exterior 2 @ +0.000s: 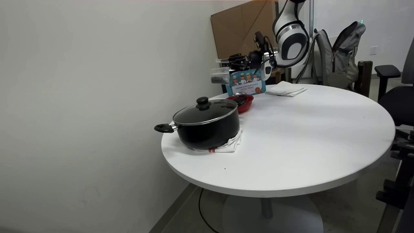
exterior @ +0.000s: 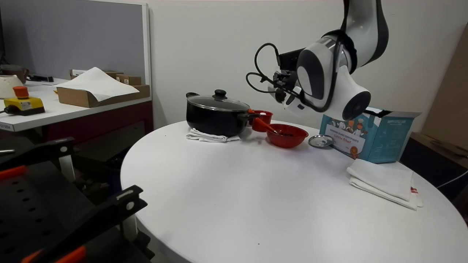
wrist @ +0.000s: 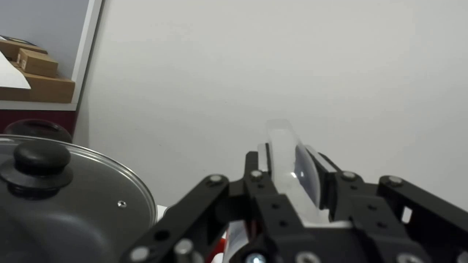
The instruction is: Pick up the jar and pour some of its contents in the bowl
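My gripper is shut on the jar and holds it in the air, well above the table. The jar is clear, with dark contents in its lower part, and looks about upright. In the wrist view the jar's clear plastic stands between the fingers of my gripper; its contents are not seen there. In an exterior view the arm mostly hides the jar. The red bowl stands on the table below my gripper, with a red-handled spoon in it. The bowl is partly hidden by the pot in an exterior view.
A black lidded pot sits on a cloth, left of the bowl. A red cup stands behind the bowl. A glass lid, a blue box and a folded white cloth lie to the right. The wall is close behind.
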